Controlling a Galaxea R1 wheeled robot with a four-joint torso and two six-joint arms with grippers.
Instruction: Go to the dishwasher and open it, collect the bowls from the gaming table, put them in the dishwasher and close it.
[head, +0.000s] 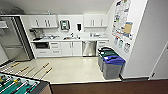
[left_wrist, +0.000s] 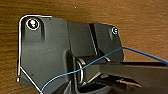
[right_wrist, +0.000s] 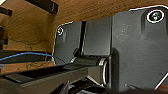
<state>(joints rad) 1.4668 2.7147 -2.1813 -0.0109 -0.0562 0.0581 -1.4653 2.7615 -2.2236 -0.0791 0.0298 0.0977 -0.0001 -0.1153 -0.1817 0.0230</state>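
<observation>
Bright, even light over the kitchenette in the head view, white cabinets (head: 43, 21) nearly washed out and the pale floor (head: 72, 68) carrying a soft sheen. Everything is soft and blocky, and the wall (head: 136, 37) leans with wide-angle bend at the edge. The left wrist view is warm and dim, with a glare spot on a round fitting (left_wrist: 32, 23) (quite blown out). The right wrist view is shadowy, its near parts blurred.

The foosball table (head: 20, 85) is cut off by the picture's corner, so part of its rods and field is not seen. Small items on the counter (head: 72, 39), above the dishwasher (head: 89, 48), are too blurred to identify.
</observation>
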